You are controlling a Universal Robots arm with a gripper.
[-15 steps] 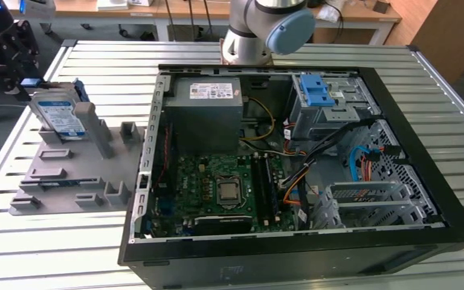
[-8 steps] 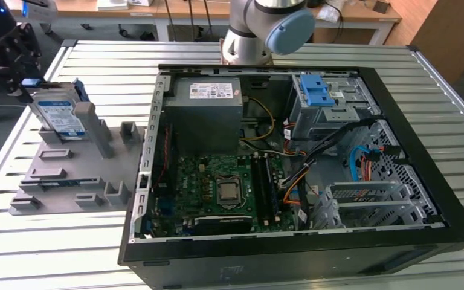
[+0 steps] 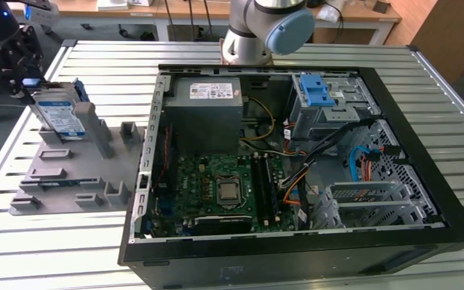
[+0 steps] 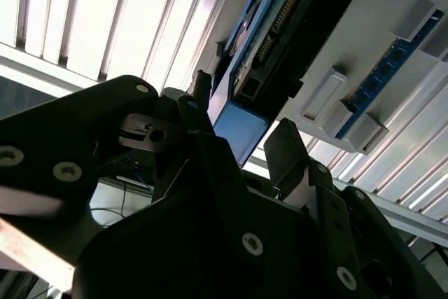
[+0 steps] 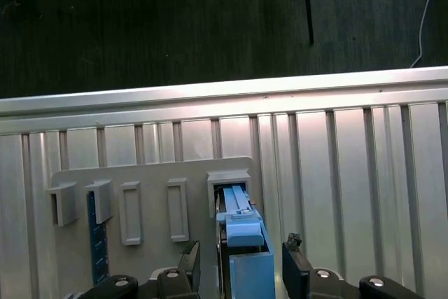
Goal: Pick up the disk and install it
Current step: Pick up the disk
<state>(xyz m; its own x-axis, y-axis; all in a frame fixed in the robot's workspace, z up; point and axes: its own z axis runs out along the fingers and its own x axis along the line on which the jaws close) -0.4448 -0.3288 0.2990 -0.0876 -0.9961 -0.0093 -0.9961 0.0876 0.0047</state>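
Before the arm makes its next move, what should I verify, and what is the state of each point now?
1. Gripper straddles the blue handle of the disk: ok.
2. Fingers shut on the handle: not ok, gaps on both sides.
3. Disk upright in the grey holder: ok.
4. Computer case open on top: ok.
5. Drive cage free to receive the disk: cannot tell.

Disk point(image 3: 58, 115) in rack point(image 3: 63, 175); case point(image 3: 296, 260) at exterior view's right.
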